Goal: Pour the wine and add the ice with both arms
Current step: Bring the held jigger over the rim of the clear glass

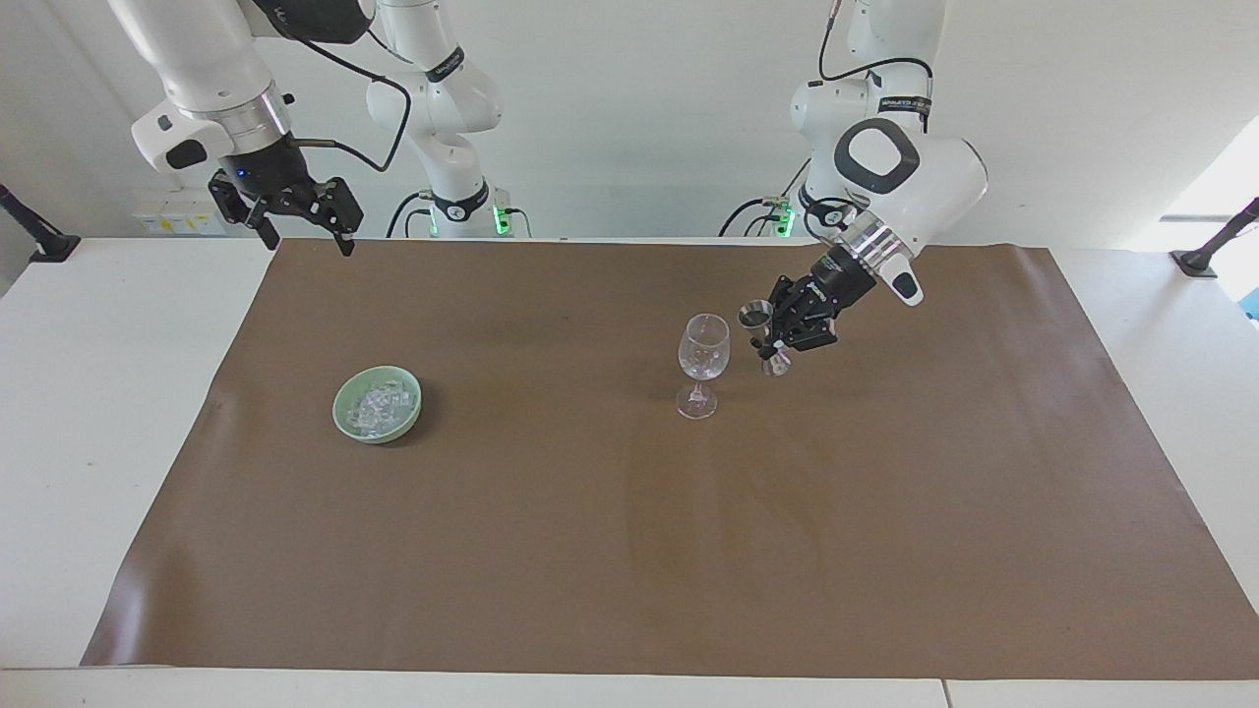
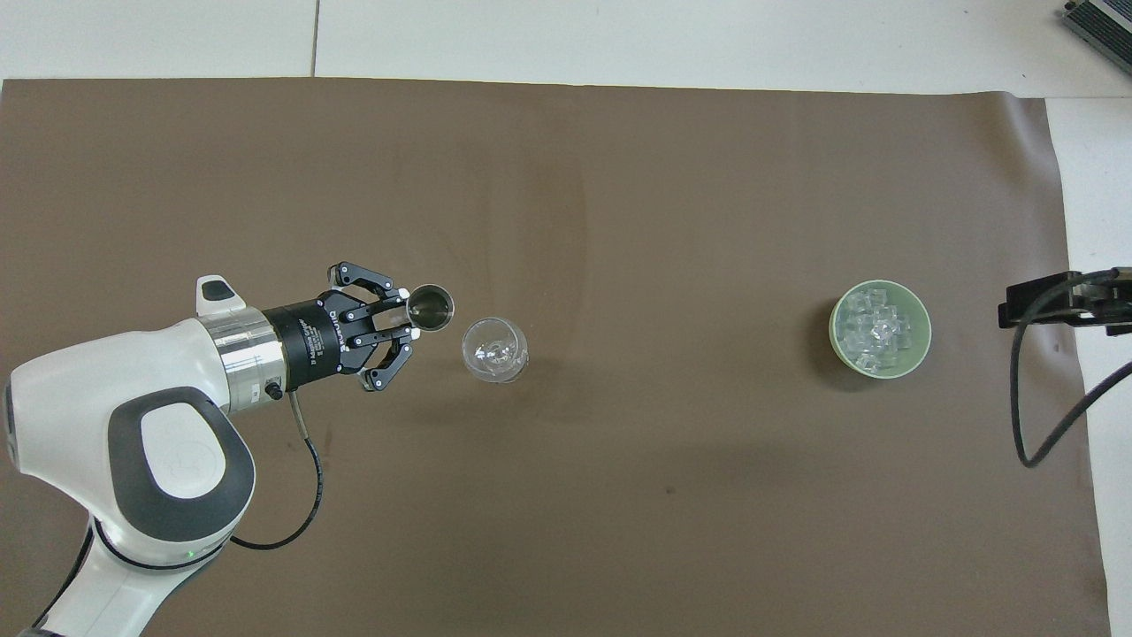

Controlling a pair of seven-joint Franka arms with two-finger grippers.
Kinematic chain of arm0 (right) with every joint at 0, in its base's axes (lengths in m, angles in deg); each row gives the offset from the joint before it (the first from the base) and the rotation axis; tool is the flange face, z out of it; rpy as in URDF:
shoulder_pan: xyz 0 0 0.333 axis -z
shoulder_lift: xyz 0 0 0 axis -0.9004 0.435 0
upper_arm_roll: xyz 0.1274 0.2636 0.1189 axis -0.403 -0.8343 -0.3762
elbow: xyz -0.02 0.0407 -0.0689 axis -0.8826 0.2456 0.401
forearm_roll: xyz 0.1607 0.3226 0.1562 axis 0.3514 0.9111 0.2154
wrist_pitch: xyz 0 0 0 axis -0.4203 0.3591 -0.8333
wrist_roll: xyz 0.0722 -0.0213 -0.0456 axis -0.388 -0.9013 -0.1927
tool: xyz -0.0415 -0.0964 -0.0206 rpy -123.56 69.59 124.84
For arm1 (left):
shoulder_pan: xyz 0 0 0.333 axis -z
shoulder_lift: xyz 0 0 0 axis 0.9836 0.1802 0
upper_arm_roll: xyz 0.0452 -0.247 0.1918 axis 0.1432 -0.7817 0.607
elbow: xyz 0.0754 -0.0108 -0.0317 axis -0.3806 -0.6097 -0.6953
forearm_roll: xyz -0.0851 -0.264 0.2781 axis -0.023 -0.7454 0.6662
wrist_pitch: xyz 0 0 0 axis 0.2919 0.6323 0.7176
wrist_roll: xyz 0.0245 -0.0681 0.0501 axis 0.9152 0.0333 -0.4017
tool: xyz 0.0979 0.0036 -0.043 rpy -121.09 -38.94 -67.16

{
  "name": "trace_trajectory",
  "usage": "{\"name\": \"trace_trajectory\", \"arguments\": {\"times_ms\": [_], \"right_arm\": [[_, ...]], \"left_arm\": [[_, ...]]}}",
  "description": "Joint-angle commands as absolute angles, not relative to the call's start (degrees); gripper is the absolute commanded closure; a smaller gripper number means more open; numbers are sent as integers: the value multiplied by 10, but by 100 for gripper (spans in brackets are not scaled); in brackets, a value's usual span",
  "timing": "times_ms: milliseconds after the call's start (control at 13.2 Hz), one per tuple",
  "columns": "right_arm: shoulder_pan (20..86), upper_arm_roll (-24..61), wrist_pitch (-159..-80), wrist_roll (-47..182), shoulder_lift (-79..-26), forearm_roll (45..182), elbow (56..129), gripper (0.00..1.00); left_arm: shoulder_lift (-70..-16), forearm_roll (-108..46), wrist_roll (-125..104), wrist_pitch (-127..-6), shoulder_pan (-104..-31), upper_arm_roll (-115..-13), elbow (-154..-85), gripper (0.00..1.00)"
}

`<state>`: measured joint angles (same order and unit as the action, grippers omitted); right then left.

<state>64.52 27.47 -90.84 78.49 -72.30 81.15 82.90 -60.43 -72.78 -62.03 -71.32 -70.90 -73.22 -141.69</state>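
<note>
While my left tool (image 1: 770,335) pinches the small steel double-cone jigger (image 1: 765,337) upright beside the fragile clear stemmed wineglass (image 1: 702,362), my spread right tool (image 1: 300,218) waits, slippery ice (image 1: 377,407) in its pale green bowl (image 1: 343,413).

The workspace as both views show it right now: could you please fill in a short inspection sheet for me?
Surface: brown mat spread over a white table.
Job's things: wine glass upright on the mat; pale green bowl toward the right arm's end, holding ice; small metal measuring cup, beside the glass's rim.
Clutter: nothing seen.
Grippers: left gripper shut on the measuring cup, over the mat next to the glass; right gripper open, waiting above the mat's edge at its own end.
Cables: black cable looped by the left arm; another trailing from the right gripper.
Surroundings: white wall; a black bracket at the table's corner.
</note>
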Motion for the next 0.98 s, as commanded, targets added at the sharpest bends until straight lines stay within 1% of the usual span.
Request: {"name": "trace_trajectory", "arguments": {"times_ms": [0, 906], "right_arm": [[647, 273, -902, 793, -727, 818, 831, 0], [647, 273, -902, 793, -727, 818, 831, 0]], "left_arm": [[-612, -710, -628, -738, -695, -735, -1420, 100], [-612, -682, -585, -794, -671, -742, -1421, 100]]}}
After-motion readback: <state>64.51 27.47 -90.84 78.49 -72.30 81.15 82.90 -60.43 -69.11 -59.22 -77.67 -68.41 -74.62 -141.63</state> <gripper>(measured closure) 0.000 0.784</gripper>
